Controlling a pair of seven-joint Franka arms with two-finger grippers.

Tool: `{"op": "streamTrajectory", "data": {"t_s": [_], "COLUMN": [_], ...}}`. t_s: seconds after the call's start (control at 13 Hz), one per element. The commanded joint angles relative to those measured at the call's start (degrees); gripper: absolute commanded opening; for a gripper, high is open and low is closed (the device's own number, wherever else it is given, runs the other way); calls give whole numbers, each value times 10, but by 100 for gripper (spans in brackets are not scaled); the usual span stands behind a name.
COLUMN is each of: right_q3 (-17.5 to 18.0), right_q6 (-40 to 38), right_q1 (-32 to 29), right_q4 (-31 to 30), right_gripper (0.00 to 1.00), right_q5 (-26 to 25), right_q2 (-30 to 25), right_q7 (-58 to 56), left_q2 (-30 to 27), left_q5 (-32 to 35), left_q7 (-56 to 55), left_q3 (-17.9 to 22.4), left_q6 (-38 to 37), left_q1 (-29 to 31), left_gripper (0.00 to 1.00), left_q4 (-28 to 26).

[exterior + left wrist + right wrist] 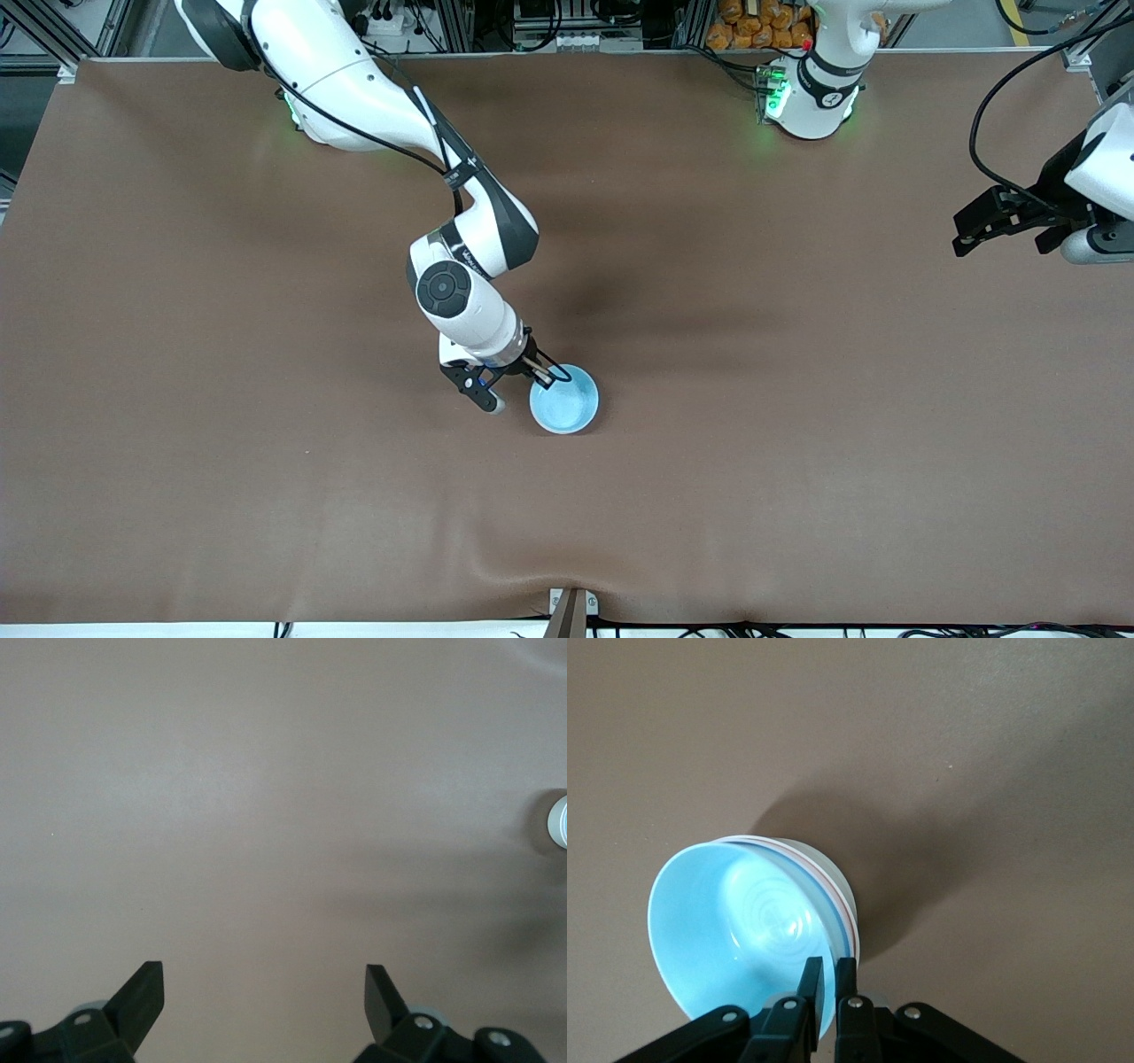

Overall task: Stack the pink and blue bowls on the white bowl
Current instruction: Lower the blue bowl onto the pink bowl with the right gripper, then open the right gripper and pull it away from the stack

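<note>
The light blue bowl sits near the middle of the table. In the right wrist view the blue bowl is nested in the pink bowl, of which only a thin rim shows, and both sit in the white bowl. My right gripper is shut on the blue bowl's rim, one finger inside and one outside. My left gripper waits open and empty over the left arm's end of the table.
The table is covered by a brown cloth. The bowl stack shows small at the edge of the left wrist view. A metal bracket sticks up at the table edge nearest the front camera.
</note>
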Motion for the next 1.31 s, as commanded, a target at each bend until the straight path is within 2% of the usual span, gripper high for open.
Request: {"op": "streamTrajectory", "data": {"t_s": [0.0, 0.15, 0.38, 0.62, 1.0, 1.23], "right_q3": [-2, -3, -3, -3, -2, -1], "right_q6": [3, 1, -7, -81, -271, -326], "right_q1": [5, 5, -4, -34, -120, -194], "right_q4": [18, 20, 20, 19, 5, -45], "right_gripper": [39, 98, 100, 100, 100, 100], "right_q5": [-8, -9, -10, -9, -6, -6], "right_q2": [13, 10, -4, -53, -145, -206], "right_q7": [16, 14, 12, -2, -189, -343], "left_q2": [-7, -6, -6, -6, -6, -6], "left_q5": [1, 1, 1, 1, 2, 2], "left_q7": [10, 0, -2, -6, -4, -3], "left_q3": [-3, -6, -7, -7, -7, -7], "left_q6": [-4, -5, -7, -7, -8, -11], "left_q1": [5, 4, 2, 0, 1, 1], "left_gripper": [100, 100, 100, 100, 100, 100], "left_q4": [1, 3, 2, 2, 1, 2]}}
